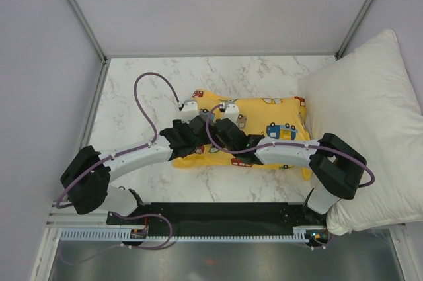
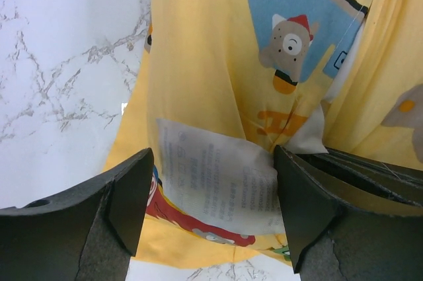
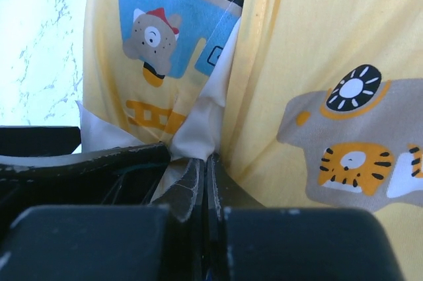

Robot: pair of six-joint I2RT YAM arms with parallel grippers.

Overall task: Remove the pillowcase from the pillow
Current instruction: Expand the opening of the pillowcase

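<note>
Two pincers crowd the pillowcase (image 1: 277, 112) lying on the bench (image 1: 132, 96): left pincer (image 2: 211, 185) spread over the label (image 2: 198, 162), right pincer (image 3: 205, 162) pressed together on a pale fold, likely the pillow (image 3: 200, 119), so if left bites label or pillow instead of yellow cloth, nothing slides free.

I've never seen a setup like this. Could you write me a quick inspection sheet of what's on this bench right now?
Surface: marble-patterned table.
Job's things: yellow cartoon-print pillowcase lies mid-table; pillow is mostly hidden inside, with only a pale fold poking out at the slit.
Clutter: large white pillow at the table's right edge.
Grippers: left tool open, straddling the printed care label; right tool shut on the pale fold.
Cables: purple cables loop along both arms.
Surroundings: pale walls, metal frame posts.
</note>
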